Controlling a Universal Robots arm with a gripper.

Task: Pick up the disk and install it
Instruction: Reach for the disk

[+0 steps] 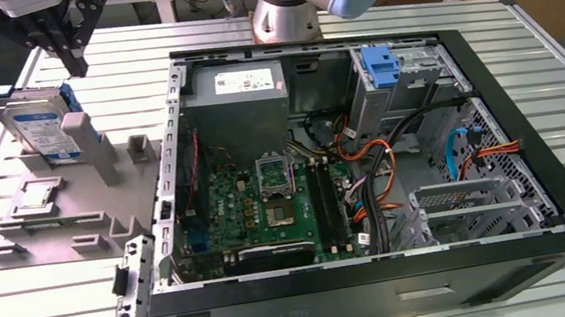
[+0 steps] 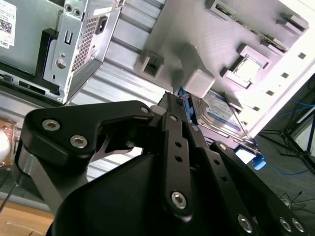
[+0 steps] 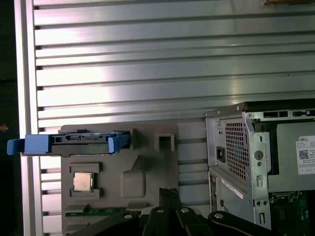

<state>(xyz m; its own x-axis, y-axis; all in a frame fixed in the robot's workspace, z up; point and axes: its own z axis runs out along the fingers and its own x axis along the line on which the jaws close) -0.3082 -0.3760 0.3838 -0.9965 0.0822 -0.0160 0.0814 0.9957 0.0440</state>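
blue-framed disk (image 1: 41, 125) stands upright (in grey holder (image 1: 82, 211)) near the closed, empty gripper (image 1: 75, 68).

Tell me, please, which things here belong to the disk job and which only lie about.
Job: disk, upright in grey holder; end effector near it; open computer case.
Lying about: square chip on the holder; blue bracket in the case.
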